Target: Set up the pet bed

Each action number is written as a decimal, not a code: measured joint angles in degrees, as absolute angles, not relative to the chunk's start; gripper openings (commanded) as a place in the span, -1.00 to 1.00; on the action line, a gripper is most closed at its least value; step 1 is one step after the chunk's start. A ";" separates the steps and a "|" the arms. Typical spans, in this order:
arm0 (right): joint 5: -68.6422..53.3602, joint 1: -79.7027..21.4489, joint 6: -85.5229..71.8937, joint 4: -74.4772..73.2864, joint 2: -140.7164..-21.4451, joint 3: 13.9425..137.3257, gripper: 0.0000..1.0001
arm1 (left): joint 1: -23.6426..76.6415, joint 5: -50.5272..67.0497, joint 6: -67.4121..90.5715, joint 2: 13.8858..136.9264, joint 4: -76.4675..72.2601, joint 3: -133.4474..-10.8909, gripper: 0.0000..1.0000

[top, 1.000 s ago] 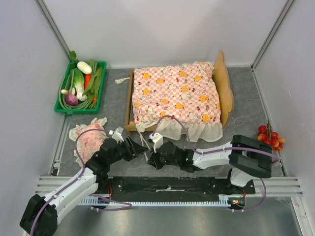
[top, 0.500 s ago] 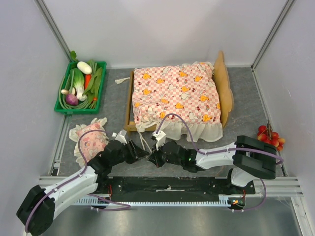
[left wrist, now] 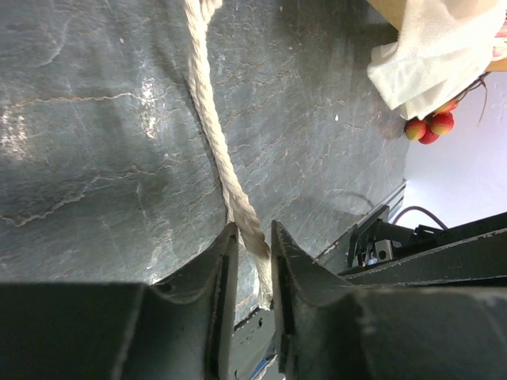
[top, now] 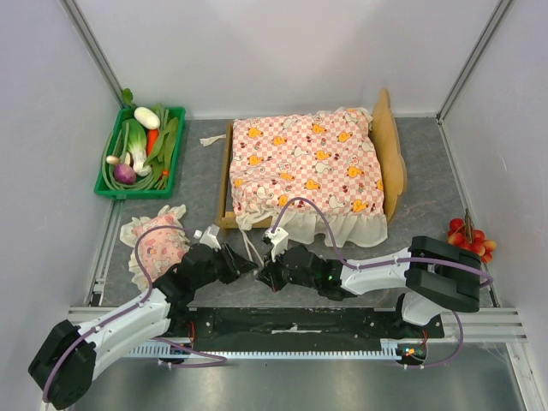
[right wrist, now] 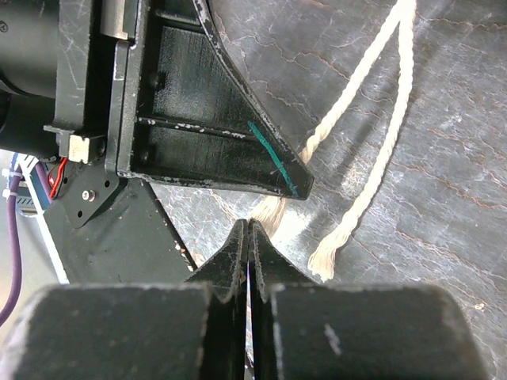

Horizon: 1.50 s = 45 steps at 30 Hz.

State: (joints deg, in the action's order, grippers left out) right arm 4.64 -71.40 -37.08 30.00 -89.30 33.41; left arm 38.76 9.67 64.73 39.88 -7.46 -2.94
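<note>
The pet bed (top: 390, 145), a light-wood frame with a curved headboard on the right, stands mid-table under a pink-checked frilled mattress (top: 304, 163). Two cream cords (top: 248, 244) trail from its front-left corner toward me. My left gripper (top: 248, 267) (left wrist: 253, 233) sits low on the slate, its jaws a narrow gap apart with one cord (left wrist: 214, 119) running between them and the frayed end inside. My right gripper (top: 264, 276) (right wrist: 249, 226) is shut with nothing in it, tip to tip with the left fingers (right wrist: 222, 150). The second cord (right wrist: 380, 158) lies free to its right.
A pink frilled pillow (top: 154, 244) lies left of my left arm. A green tray (top: 175, 111) of vegetables sits at the back left. Red fruits (top: 469, 238) (left wrist: 428, 127) lie at the right edge. The metal rail (top: 300, 325) runs along the near edge.
My left gripper has drawn back a little toward the near edge and its jaws have narrowed around the cord. The right gripper stayed shut and shifted only slightly.
</note>
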 measured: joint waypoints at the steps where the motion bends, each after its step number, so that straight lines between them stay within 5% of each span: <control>1: 4.54 -71.37 -37.06 30.00 -89.30 33.41 -1.00 | 38.76 9.50 64.75 39.99 -7.46 -2.94 -0.29; 5: 4.16 -71.40 -37.06 30.00 -89.30 33.41 -1.00 | 38.79 8.78 64.93 40.25 -7.49 -2.94 -0.07; 11: 3.29 -71.37 -37.06 30.00 -89.30 33.41 -1.00 | 38.79 7.25 65.10 40.64 -8.01 -2.94 -0.09; 17: 2.81 -71.37 -37.06 30.00 -89.32 33.41 -1.00 | 38.76 6.96 65.12 43.03 -9.72 -2.94 -0.40; 21: 2.74 -71.37 -37.06 30.00 -89.43 33.41 -1.00 | 38.76 7.03 65.21 44.69 -11.03 -2.94 -0.88; 28: 2.37 -70.98 -37.08 29.56 -89.38 33.41 -0.18 | 38.83 6.46 65.30 44.03 -10.87 -2.94 -0.96; 36: 6.24 -65.28 -35.27 24.05 -84.16 34.54 -0.12 | 39.03 2.66 64.20 37.19 -2.70 -2.92 -0.96; 45: 6.33 -63.83 -32.95 19.90 -98.39 42.35 -0.05 | 39.03 -0.67 61.21 34.68 5.82 -2.94 -0.96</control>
State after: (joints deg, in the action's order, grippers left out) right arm 6.33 -63.83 -32.95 19.90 -98.39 42.35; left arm 39.03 -0.67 61.21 34.68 5.82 -2.94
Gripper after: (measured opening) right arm 0.471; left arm 0.034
